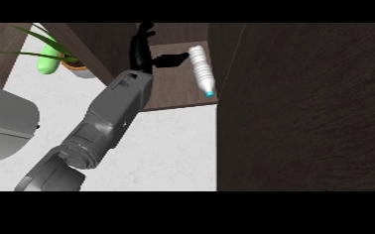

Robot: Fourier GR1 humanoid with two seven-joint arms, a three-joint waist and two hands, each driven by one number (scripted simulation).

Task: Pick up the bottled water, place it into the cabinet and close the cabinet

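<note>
One bottled water (201, 72) lies on the cabinet shelf, just right of the hand. One hand (141, 49) shows, on one grey forearm (110, 114). One cabinet (293, 104) stands around and to the right of it. One potted plant (70, 59) and one green bottle (49, 59) sit to the hand's left. One grey appliance (15, 124) shows lower left.

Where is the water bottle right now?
In the head view, the water bottle lies on the cabinet shelf, up near the top middle, just right of the robot hand and beside the dark cabinet door.
</note>
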